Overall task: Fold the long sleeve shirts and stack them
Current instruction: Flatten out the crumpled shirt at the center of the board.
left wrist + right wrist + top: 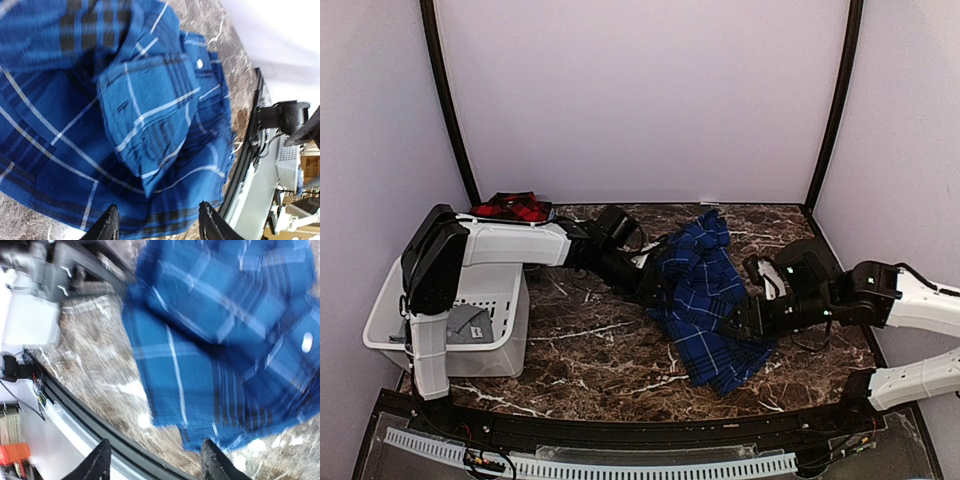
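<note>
The dark blue plaid shirt (705,300) lies crumpled and partly folded in the middle of the marble table. It fills the left wrist view (135,115) and the right wrist view (225,335). The red-and-black shirt (512,207) lies bunched at the back left, behind the left arm. My left gripper (655,285) is open and empty just above the blue shirt's left edge; it also shows in its own view (157,225). My right gripper (745,322) is open and empty at the shirt's right edge, over its near hem (155,465).
A white plastic basket (460,335) with a grey cloth in it stands at the table's left side. The dark raised front rail (620,425) runs along the near edge. Purple walls close in the back and sides.
</note>
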Controlling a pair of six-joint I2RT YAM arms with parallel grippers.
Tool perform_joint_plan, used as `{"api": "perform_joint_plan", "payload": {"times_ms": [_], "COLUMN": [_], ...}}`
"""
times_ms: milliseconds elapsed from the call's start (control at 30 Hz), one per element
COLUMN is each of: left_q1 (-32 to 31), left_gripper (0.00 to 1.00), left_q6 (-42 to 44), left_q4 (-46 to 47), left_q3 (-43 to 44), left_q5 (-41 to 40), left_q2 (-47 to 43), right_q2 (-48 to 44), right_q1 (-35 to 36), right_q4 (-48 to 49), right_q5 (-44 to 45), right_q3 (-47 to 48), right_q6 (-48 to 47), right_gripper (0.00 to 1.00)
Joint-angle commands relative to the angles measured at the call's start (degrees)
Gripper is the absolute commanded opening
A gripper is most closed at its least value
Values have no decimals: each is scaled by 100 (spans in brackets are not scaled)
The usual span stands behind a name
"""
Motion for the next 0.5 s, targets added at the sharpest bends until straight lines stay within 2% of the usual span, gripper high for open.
{"api": "perform_joint_plan", "payload": {"times_ms": [0, 100, 200, 367, 467], "left_q1": [33, 31, 31, 36, 40], "left_gripper": [53, 54, 54, 50, 50], "left_q6": [-329, -467, -477, -464, -471], "left_q4": [450, 570, 535, 416, 428], "left_q3": [-29, 51, 256, 277, 148], "left_q5": [202, 25, -195, -477, -526], "left_q2": [-489, -497, -387, -336, -348], "right_q2": [315, 858, 1368, 2574, 3286], "right_q1": [-270, -923, -1332, -1477, -1513], "right_q4": [78, 295, 1057, 2067, 2610], "right_q5": [1022, 984, 535, 113, 59], "right_q3": [672, 780, 778, 1148, 1399], "right_q6": [-406, -531, -863, -1288, -1240], "right_gripper": [63, 63, 62, 63, 66]}}
